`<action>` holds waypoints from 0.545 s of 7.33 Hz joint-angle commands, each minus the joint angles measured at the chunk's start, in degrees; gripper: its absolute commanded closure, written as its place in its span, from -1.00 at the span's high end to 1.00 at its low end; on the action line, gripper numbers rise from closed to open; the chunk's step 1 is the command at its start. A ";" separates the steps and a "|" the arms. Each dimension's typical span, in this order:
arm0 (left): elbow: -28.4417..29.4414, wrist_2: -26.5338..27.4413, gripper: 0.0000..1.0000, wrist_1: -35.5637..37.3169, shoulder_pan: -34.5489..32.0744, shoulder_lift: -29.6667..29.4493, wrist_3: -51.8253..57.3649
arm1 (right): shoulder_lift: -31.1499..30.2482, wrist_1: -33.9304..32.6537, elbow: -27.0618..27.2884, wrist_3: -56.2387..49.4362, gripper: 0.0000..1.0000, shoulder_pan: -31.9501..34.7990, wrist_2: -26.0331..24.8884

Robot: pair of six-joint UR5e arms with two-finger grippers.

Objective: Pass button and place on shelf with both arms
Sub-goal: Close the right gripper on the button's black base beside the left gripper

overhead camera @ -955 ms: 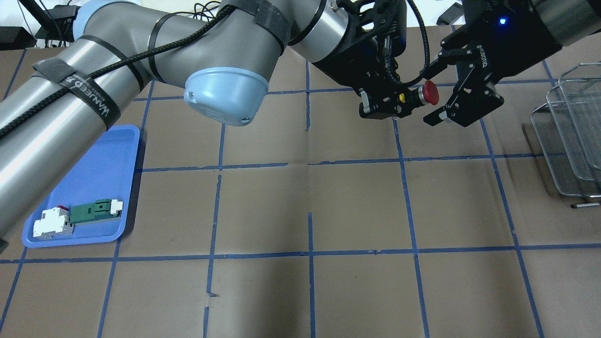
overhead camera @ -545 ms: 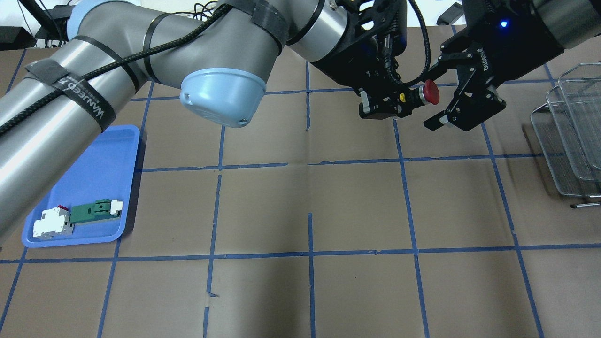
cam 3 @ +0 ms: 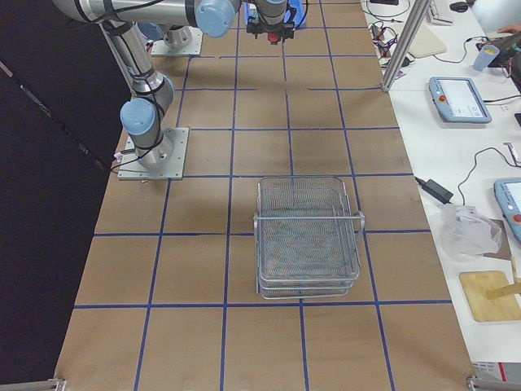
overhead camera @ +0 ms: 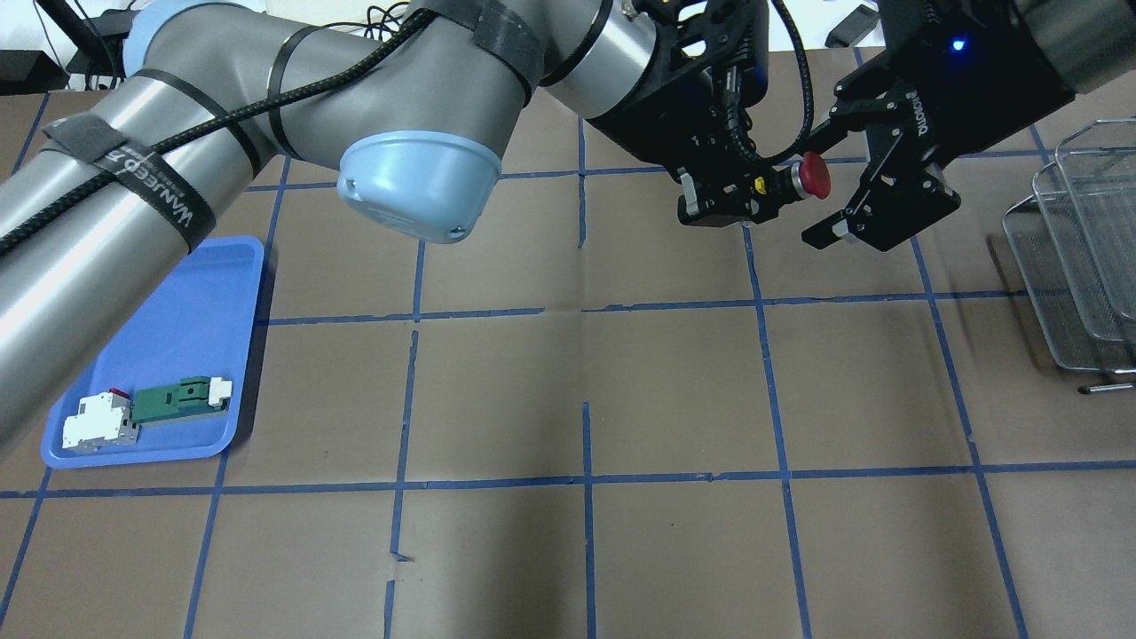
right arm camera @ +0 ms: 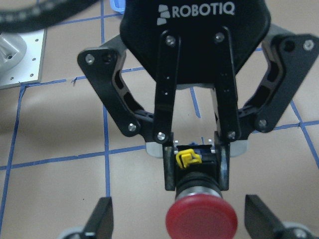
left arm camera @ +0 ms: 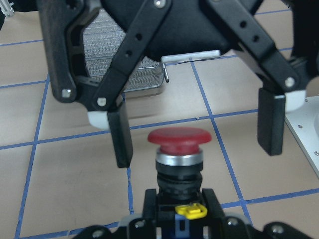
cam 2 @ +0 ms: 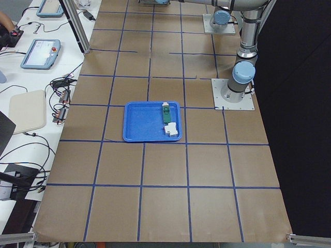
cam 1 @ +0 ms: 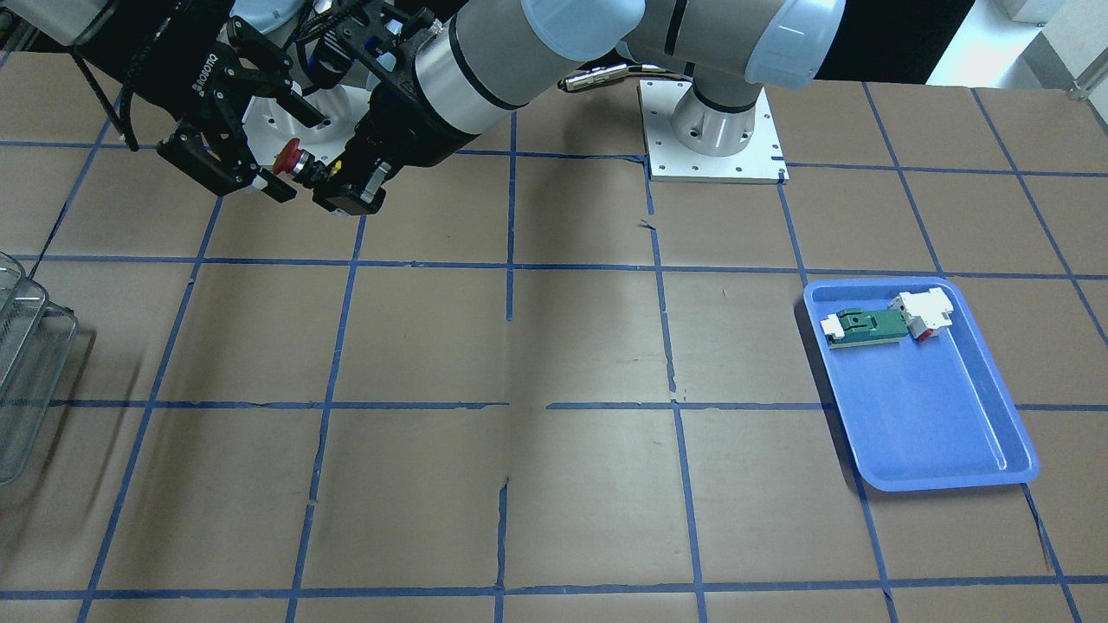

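The button (overhead camera: 815, 175) has a red mushroom cap and a black body. My left gripper (overhead camera: 754, 191) is shut on its body and holds it level above the far table. The cap points at my right gripper (overhead camera: 816, 186), which is open, one finger on each side of the cap and neither touching it. The left wrist view shows the cap (left arm camera: 179, 137) between the right gripper's fingers (left arm camera: 121, 137). The right wrist view shows the cap (right arm camera: 201, 219) close up, the left gripper (right arm camera: 198, 169) behind it. The wire-mesh shelf (overhead camera: 1065, 266) stands at the right edge.
A blue tray (overhead camera: 222, 293) at the left front holds a white-and-red block (overhead camera: 98, 419) joined to a green piece (overhead camera: 177, 398). The left arm's elbow (overhead camera: 417, 182) hangs over the far left table. The arms' base plates (cam 1: 710, 130) lie on the robot's side.
The right gripper has shifted slightly rightward and nearer, still open around the cap. The left arm's elbow has edged left. The button stays in the left gripper.
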 commanded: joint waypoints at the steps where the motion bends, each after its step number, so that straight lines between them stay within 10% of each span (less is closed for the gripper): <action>1: -0.22 -0.09 -1.00 0.45 0.00 0.21 0.09 | -0.54 -0.03 -0.04 -0.37 -0.32 0.07 0.50; 2: -0.23 -0.09 -1.00 0.45 0.00 0.47 -0.08 | -0.46 -0.03 -0.04 -0.54 -0.86 0.07 0.42; 4: -0.14 0.09 -1.00 0.45 0.00 0.82 -0.17 | -0.37 -0.21 0.05 -2.11 -0.98 0.07 0.41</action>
